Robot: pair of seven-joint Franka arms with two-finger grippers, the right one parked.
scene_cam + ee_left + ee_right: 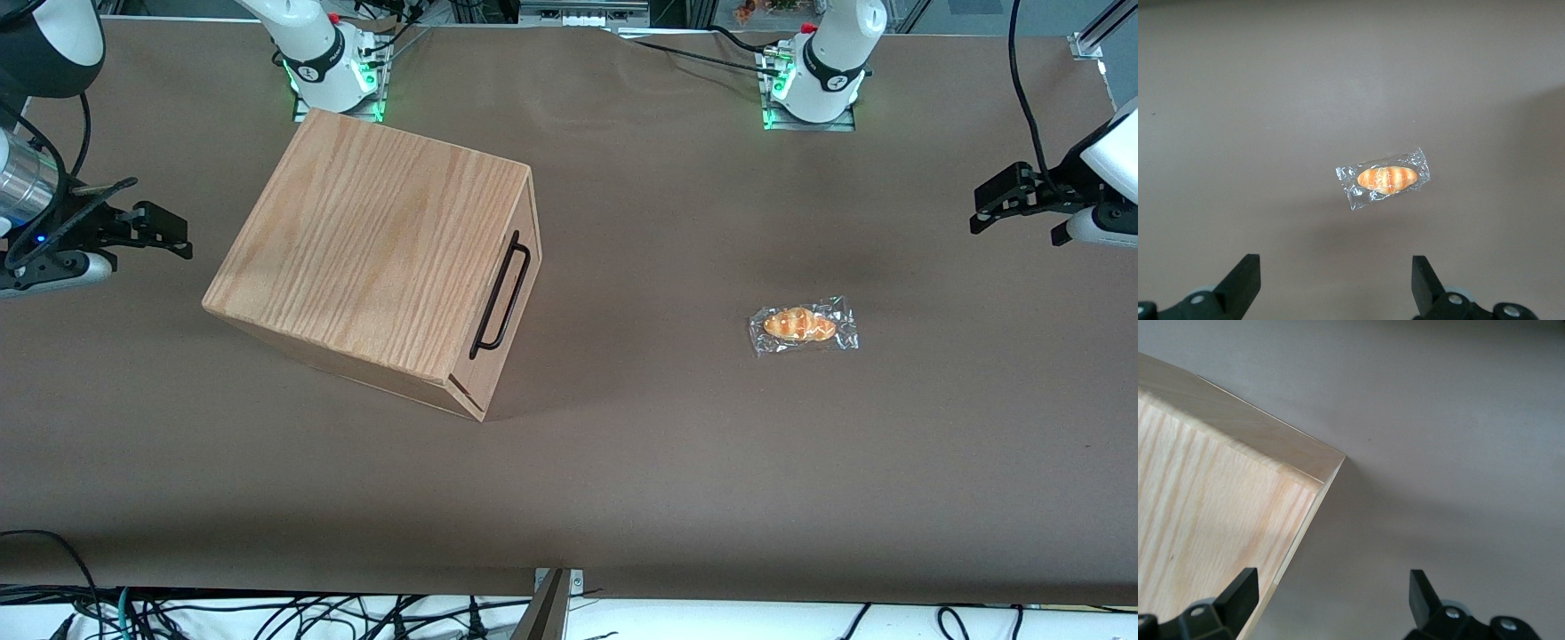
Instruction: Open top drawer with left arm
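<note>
The oak-grain wooden box (373, 240) stands on the brown table toward the parked arm's end. Its top drawer (520, 302) sits flush in the box front, with the long black bar handle (500, 296) across it. The left arm's gripper (978, 212) hovers above the table at the working arm's end, far from the handle. In the left wrist view the gripper (1335, 267) is open and empty, with its fingertips (1245, 270) wide apart above the table and the wrapped bread roll. The drawer does not show in that view.
A wrapped bread roll (803, 325) lies on the table between the box and the gripper, and shows in the left wrist view (1386, 179). A corner of the box (1205, 520) shows in the right wrist view. Both arm bases (813, 89) stand at the table's back edge.
</note>
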